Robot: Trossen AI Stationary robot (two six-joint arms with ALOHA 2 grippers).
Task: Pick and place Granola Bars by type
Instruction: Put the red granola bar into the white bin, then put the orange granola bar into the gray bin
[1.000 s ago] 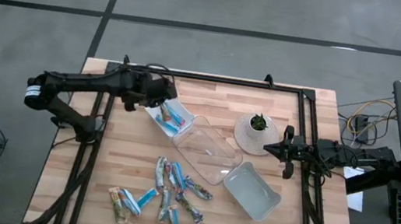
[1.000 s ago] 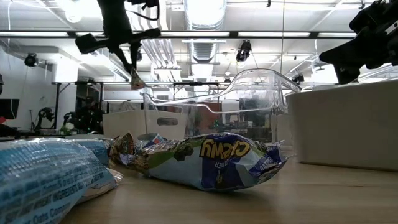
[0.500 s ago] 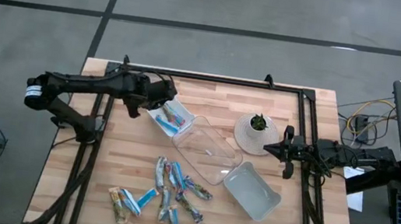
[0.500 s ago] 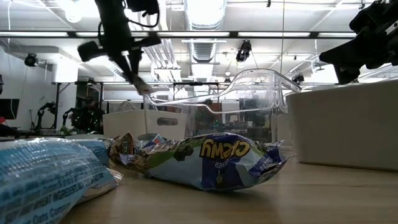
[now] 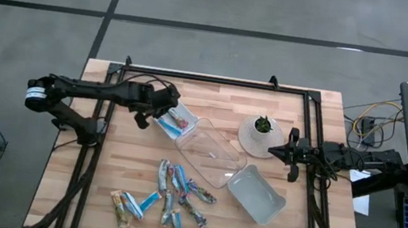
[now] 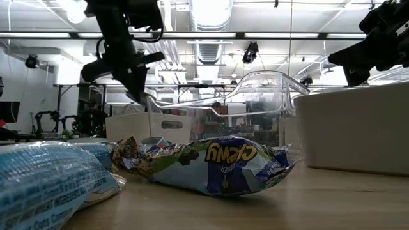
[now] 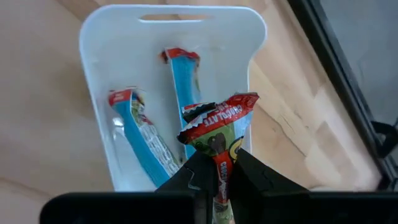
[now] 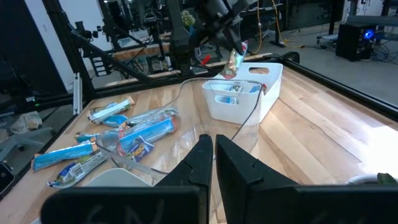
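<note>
My left gripper (image 7: 215,180) is shut on a greenish-tan granola bar (image 7: 217,134) with red crimped ends. It hangs just above a small white tray (image 5: 175,119) at the table's far left. In that tray lie two bright blue bars (image 7: 142,134), (image 7: 186,78). Several more granola bars (image 5: 170,193) lie loose in a pile on the wood near the front edge. My right gripper (image 5: 292,154) waits shut at the table's right edge, touching nothing. My left gripper pinches the greenish-tan bar between its two fingers, at a spot (image 7: 219,165) partway along the wrapper. The fingers slant down from the table's left. The bar sticks out past them, and its red crimped end (image 7: 214,113) is free over the white tray, lifted clear.
A clear plastic tray (image 5: 210,155) sits at the table's middle, and a second white tray (image 5: 255,193) lies to its near right. A small potted plant (image 5: 259,134) stands at the right. A black frame (image 5: 217,79) runs along the table's far edge.
My left gripper has sunk toward the white tray and shifted slightly toward the table's near edge while rolling its wrist. It has kept hold of the greenish-tan bar, which has turned with it and now hangs lower over the tray.
</note>
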